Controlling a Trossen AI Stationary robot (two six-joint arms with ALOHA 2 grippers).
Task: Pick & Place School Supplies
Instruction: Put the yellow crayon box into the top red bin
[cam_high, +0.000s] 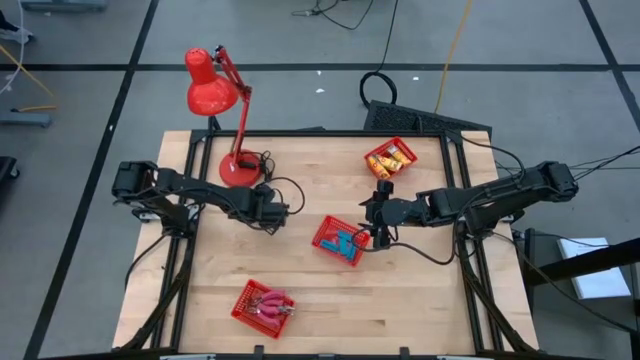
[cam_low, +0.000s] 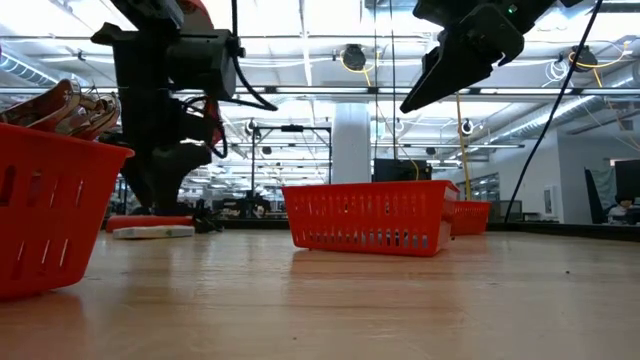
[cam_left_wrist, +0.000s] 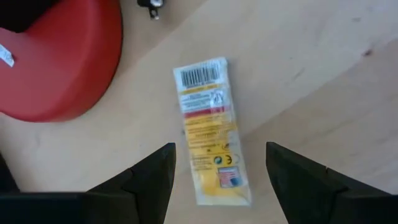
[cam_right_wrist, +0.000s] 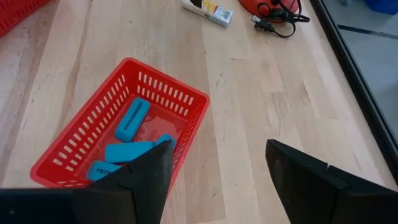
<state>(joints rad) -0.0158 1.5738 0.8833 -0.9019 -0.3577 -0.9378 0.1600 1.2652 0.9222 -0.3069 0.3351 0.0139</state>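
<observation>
My left gripper (cam_left_wrist: 219, 180) hovered, fingers wide, over a yellow packet (cam_left_wrist: 208, 127) beside the lamp base (cam_left_wrist: 59, 59), while my right gripper (cam_right_wrist: 217, 180) hung open above the basket (cam_right_wrist: 74, 155) of blue blocks (cam_right_wrist: 132, 118).

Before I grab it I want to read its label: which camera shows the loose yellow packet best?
The left wrist view: the yellow packet lies flat on bare wood, label and barcode legible. The low view shows it edge-on, the right wrist view small and far, the high view hides it under the left arm.

a light wooden desk (cam_high: 420, 300) carries three red mesh baskets (cam_high: 340, 240) (well apart), a red lamp (cam_high: 222, 110) at its far left, and a yellow packet (cam_left_wrist: 210, 127) lying flat beside the lamp's base.
</observation>
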